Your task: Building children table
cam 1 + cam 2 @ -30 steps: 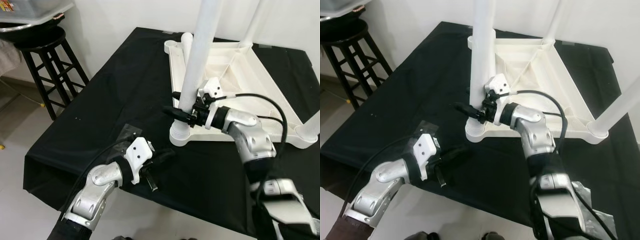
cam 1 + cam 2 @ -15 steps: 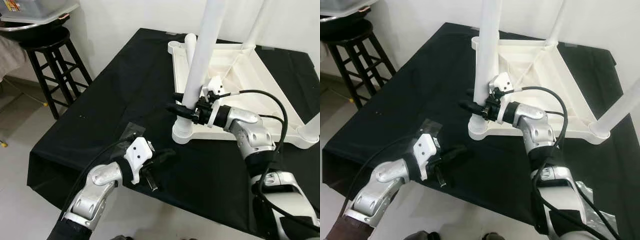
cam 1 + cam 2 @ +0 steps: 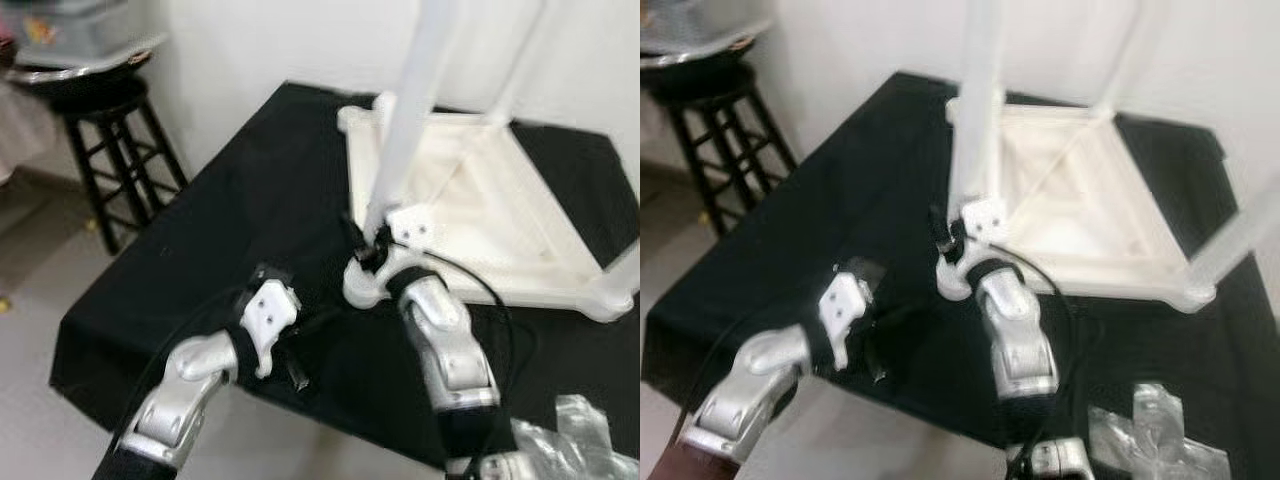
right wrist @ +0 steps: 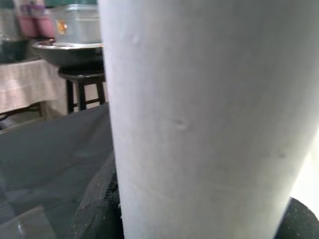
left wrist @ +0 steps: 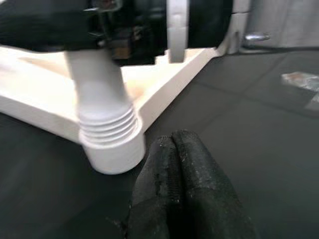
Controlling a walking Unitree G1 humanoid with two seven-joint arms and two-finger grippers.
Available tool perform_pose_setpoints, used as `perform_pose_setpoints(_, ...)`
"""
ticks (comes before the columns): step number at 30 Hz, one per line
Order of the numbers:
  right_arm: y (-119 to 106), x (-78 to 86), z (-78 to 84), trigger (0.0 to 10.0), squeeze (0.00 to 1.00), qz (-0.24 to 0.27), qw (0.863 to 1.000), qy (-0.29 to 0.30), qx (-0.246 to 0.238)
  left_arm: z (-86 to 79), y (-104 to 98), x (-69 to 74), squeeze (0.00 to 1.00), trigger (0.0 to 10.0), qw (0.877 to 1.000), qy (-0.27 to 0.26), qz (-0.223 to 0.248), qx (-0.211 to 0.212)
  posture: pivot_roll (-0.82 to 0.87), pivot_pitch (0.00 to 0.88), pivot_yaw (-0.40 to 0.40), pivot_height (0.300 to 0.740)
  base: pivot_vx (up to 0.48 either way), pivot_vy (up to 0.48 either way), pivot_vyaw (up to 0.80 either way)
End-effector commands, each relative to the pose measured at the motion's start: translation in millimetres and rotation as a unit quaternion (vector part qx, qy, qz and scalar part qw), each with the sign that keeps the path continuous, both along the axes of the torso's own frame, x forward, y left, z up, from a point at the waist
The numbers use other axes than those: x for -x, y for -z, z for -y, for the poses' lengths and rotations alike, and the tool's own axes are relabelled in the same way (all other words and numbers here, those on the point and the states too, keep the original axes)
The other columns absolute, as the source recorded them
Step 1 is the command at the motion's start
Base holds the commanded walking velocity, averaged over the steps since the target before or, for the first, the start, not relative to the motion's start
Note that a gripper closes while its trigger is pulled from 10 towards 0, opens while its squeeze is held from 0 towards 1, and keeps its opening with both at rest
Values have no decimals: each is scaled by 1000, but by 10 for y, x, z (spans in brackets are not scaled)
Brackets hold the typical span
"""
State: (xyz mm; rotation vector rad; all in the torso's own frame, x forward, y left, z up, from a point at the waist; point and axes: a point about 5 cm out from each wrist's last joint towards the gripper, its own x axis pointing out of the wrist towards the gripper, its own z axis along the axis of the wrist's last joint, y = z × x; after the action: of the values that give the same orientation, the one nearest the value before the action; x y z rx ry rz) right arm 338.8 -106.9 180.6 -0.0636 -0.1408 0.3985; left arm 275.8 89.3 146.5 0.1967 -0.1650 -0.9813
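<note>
The white children's table (image 3: 470, 210) lies upside down on the black-clothed table (image 3: 240, 210). One white leg (image 3: 410, 130) stands upright in the near-left corner socket (image 3: 368, 288). My right gripper (image 3: 372, 243) is shut on the leg low down, just above the socket. In the right wrist view a black finger (image 4: 94, 204) shows on either side of the leg (image 4: 199, 109). My left gripper (image 3: 322, 318) rests low over the cloth, just short of that corner. In the left wrist view the left gripper (image 5: 173, 142) is shut on nothing, facing the threaded leg base (image 5: 107, 132).
Two more white legs stand in the far corner (image 3: 520, 60) and the right corner (image 3: 625, 265). A black stool (image 3: 110, 150) with a metal bowl (image 3: 80, 70) stands left of the table. A crumpled clear plastic bag (image 3: 580, 440) lies at the near right.
The head camera has shifted and blurred. My right forearm has swung round and now reaches the leg from the near side, still holding it. The left gripper has barely moved.
</note>
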Motion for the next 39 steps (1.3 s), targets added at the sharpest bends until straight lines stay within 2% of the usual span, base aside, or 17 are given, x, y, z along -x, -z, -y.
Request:
perform_pose_setpoints(1, 410, 28, 113, 0, 0, -89, 996, 19, 15, -16, 65, 11, 0, 10000, 1000, 2, -13, -9, 47, 153, -21, 740, 0, 0, 0)
perform_pose_setpoints(2, 403, 32, 93, 0, 0, -87, 996, 15, 14, -18, 65, 10, 0, 10000, 1000, 2, -13, -11, 47, 153, -21, 740, 0, 0, 0)
perform_pose_setpoints(3, 389, 42, 78, 10000, 0, -83, 996, 11, 16, -19, 63, 10, 0, 10000, 1000, -2, -12, -9, 54, 160, -17, 740, 0, 0, 0)
perform_pose_setpoints(6, 333, 75, 42, 10000, 0, -80, 997, -2, -7, -21, 60, 11, 0, 10000, 1000, -9, -11, -6, 57, 158, -17, 740, 0, 0, 0)
perform_pose_setpoints(7, 247, 90, 29, 10000, 1000, -62, 998, -27, -20, -17, 58, 13, 0, 10000, 1000, -9, -12, -5, 61, 160, -15, 740, 0, 0, 0)
perform_pose_setpoints(12, 23, 111, -5, 10000, 1000, -27, 992, -119, -31, -5, 57, 16, 0, 10000, 1000, -3, -14, -5, 63, 159, -13, 740, 0, 0, 0)
perform_pose_setpoints(14, -127, 92, 23, 10000, 0, -6, 981, -193, -5, 3, 60, 15, 0, 10000, 1000, -2, -15, -5, 71, 158, -12, 740, 0, 0, 0)
perform_pose_setpoints(15, -220, 84, 71, 10000, 0, 8, 970, -241, 20, 9, 62, 14, 0, 10000, 1000, -1, -15, -5, 75, 156, -16, 740, 0, 0, 0)
perform_pose_setpoints(17, -220, 84, 71, 10000, 0, 8, 970, -241, 20, 9, 62, 14, 0, 10000, 1000, -1, -15, -5, 75, 156, -16, 740, 0, 0, 0)
perform_pose_setpoints(18, -353, 60, 173, 10000, 0, 16, 950, -307, 58, 17, 65, 12, 0, 10000, 1000, -2, -14, -4, 79, 152, -18, 740, 0, 0, 0)
perform_pose_setpoints(22, -501, -39, 313, 10000, 0, 3, 928, -363, 82, 27, 70, 11, 0, 10000, 1000, -2, -14, -4, 86, 150, -21, 740, 0, 0, 0)
perform_pose_setpoints(29, -548, -131, 399, 10000, 0, -25, 907, -410, 86, 35, 78, 15, 0, 10000, 1000, -2, -14, -5, 95, 146, -22, 740, 0, 0, 0)
perform_pose_setpoints(30, -545, -144, 413, 9569, 0, -35, 903, -421, 83, 35, 80, 17, 0, 10000, 1000, -2, -14, -5, 98, 145, -24, 740, 0, 0, 0)
perform_pose_setpoints(31, -546, -174, 435, 1137, 0, -41, 903, -420, 79, 36, 81, 21, 0, 10000, 1000, -1, -13, -5, 101, 146, -25, 740, 0, 0, 0)
perform_pose_setpoints(32, -546, -174, 435, 1137, 0, -41, 903, -420, 79, 36, 81, 21, 0, 10000, 1000, -1, -13, -5, 101, 146, -25, 740, 0, 0, 0)
perform_pose_setpoints(33, -546, -208, 484, 0, 0, -50, 902, -425, 59, 36, 83, 29, 0, 10000, 1000, -2, -14, -5, 110, 147, -29, 740, 0, 0, 0)
perform_pose_setpoints(39, -529, -233, 529, 0, 0, -53, 899, -430, 59, 38, 88, 38, 0, 10000, 1000, -3, -14, -5, 115, 148, -30, 740, 0, 0, 0)
